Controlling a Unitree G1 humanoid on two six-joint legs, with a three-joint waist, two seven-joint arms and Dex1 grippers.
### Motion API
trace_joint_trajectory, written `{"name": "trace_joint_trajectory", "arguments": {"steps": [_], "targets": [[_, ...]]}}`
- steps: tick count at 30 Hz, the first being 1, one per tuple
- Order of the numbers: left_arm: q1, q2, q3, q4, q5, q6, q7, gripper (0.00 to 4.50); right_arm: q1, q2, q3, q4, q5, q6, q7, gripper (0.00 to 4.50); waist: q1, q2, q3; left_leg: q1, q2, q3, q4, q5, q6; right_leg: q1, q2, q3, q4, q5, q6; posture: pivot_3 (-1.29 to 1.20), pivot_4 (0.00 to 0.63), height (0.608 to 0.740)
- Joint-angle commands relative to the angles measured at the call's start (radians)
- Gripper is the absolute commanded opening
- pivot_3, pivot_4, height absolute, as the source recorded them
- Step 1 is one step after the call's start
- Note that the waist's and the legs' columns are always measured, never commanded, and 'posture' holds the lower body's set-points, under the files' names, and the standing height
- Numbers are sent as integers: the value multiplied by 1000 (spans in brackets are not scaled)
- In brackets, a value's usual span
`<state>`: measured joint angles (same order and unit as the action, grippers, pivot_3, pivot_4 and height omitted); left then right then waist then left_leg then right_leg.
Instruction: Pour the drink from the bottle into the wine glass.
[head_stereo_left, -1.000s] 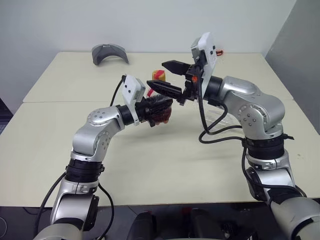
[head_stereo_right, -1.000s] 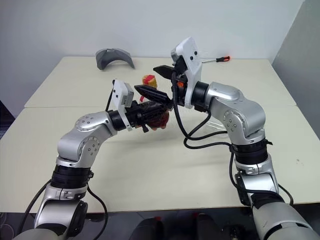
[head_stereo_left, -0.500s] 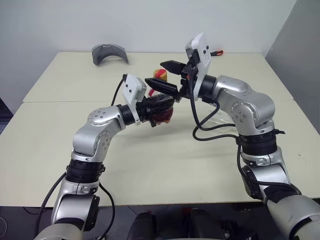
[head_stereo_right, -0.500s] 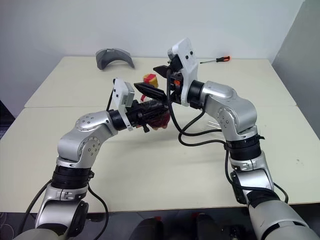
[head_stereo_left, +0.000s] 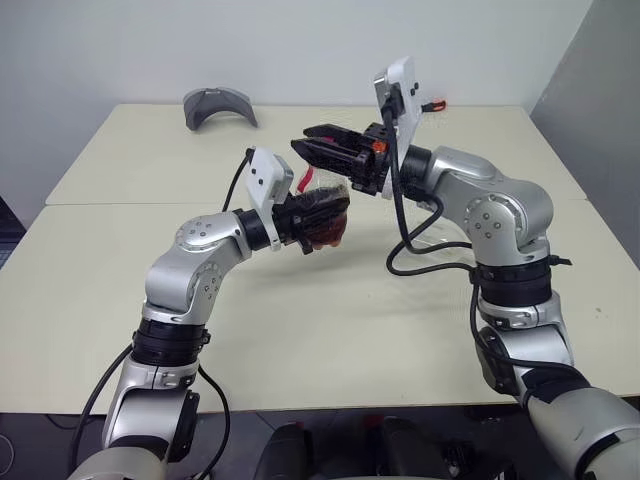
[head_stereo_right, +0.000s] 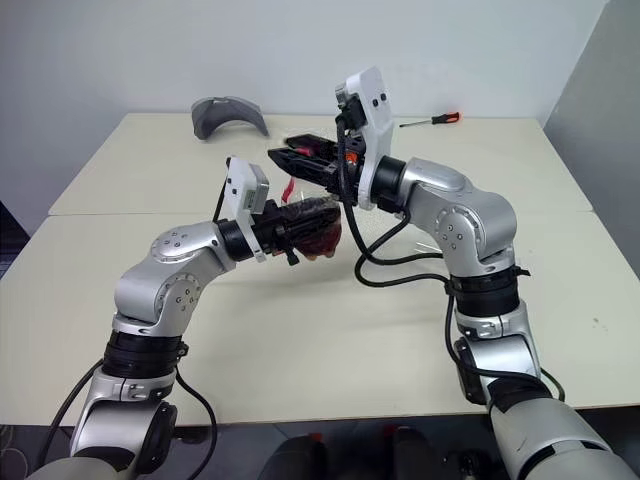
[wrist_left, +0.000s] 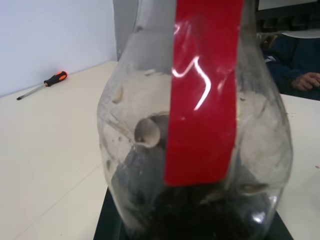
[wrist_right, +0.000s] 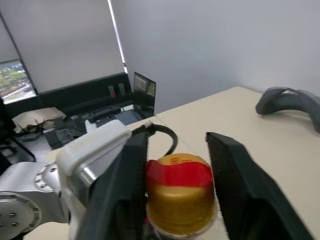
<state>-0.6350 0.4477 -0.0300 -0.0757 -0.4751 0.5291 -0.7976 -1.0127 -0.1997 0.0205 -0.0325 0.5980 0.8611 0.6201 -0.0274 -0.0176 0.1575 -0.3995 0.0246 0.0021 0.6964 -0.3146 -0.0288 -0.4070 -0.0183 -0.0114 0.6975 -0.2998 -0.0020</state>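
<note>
The worktop (head_stereo_left: 120, 290) is a broad cream surface made of two slabs, with a seam running across it behind the left arm. Most of it lies bare, so there is plenty of room on every side of the arms. At the far edge, against the wall, a grey curved piece (head_stereo_left: 219, 105) lies well away from the action. An orange-handled screwdriver (head_stereo_right: 432, 119) lies near the far right edge, also well apart. The near edge runs just in front of the robot.

The bottle (wrist_left: 195, 130) is a squat clear one with a rounded body and a red strip (wrist_left: 202, 90) running down its side. The dark drink (head_stereo_left: 322, 234) sits low in it, and the upper part looks clear. Its yellow cap (wrist_right: 181, 200) carries a bit of the red strip across the top.

The left end effector (head_stereo_left: 318, 212) holds the bottle upright around its body, clamped tight, above the middle of the worktop. The right end effector (head_stereo_left: 325, 152) reaches in from the right, lying about level, right over the bottle's top. From its wrist, the cap sits between its two black fingers (wrist_right: 122, 190); one finger is against the cap, and a gap shows on the other side. The jaws stand narrow around the cap.
</note>
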Motion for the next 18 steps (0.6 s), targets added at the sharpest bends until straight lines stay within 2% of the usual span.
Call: {"name": "trace_joint_trajectory", "arguments": {"steps": [1,3,9,13,18], "targets": [[-13,6,31,-59,-20,-16,-6,917,-26,-12,-22,-30,14,-11,2,1277,0,0,0,0,0,0,0,0,0,0,0,0,0,0,0,0,150,740],[-14,7,33,-62,-23,-12,-7,917,-20,-37,9,-38,-9,-43,42,1276,0,0,0,0,0,0,0,0,0,0,0,0,0,0,0,0,150,740],[14,34,37,-133,-64,39,-35,903,-32,-108,54,5,25,-135,303,1276,-1,0,0,0,0,0,0,0,1,0,0,0,0,0,0,0,150,740],[61,57,37,-273,-143,122,-39,902,-80,-127,59,98,63,-163,498,1276,-2,1,1,0,0,0,0,-1,1,0,0,0,0,0,0,0,150,740],[76,67,57,-361,-210,202,0,900,-137,-112,79,228,16,-229,593,1276,-2,1,1,0,0,0,0,-1,1,0,0,0,0,0,0,0,150,740]]}}
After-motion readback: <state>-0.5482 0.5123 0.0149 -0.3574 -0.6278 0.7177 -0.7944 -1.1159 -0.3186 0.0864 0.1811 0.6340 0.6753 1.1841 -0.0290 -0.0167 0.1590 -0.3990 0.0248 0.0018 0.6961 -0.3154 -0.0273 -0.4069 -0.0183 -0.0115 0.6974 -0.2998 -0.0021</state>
